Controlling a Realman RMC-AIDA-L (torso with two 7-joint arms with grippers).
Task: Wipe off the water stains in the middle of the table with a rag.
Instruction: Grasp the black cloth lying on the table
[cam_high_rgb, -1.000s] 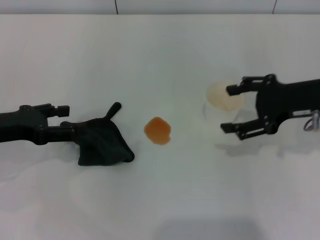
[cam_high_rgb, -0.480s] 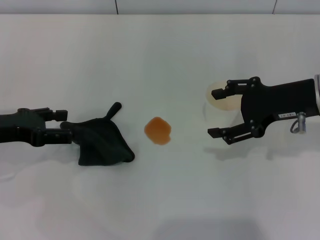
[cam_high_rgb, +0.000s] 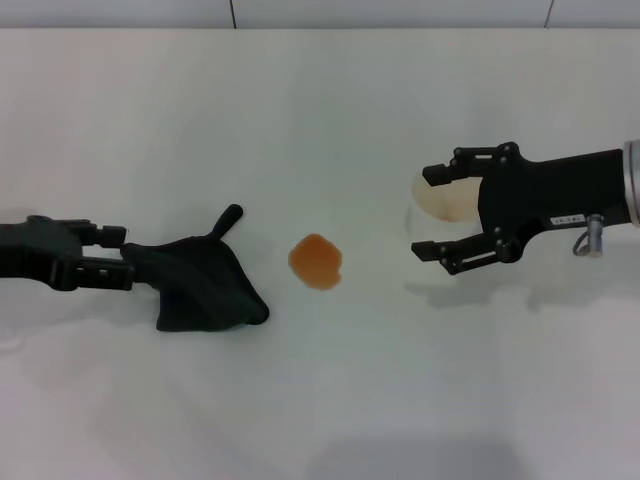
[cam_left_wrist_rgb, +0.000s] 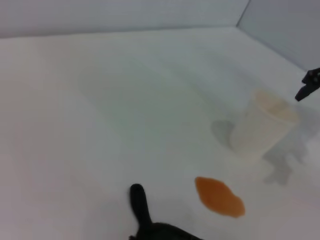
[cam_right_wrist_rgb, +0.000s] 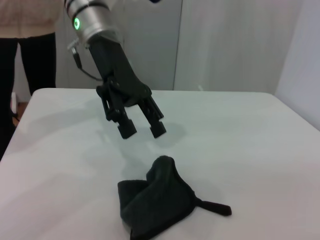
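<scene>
Rag (cam_high_rgb: 205, 283) lies just ahead of the nearer, open, empty left hand (cam_high_rgb: 122, 257), between it and the orange stain (cam_high_rgb: 316, 261); the right hand (cam_high_rgb: 434, 211), also open, hangs farther off beside the cup (cam_high_rgb: 445, 200).

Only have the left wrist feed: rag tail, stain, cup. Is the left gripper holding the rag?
Observer: No. Left gripper is open, raised off the table, just short of the rag.
Operator: Rag on the stain?
Observer: No. It lies apart from the stain, between the stain and the left gripper.
Operator: Right gripper?
Observer: Right gripper is open at the cup, a finger on either side of its rim in the head view.
</scene>
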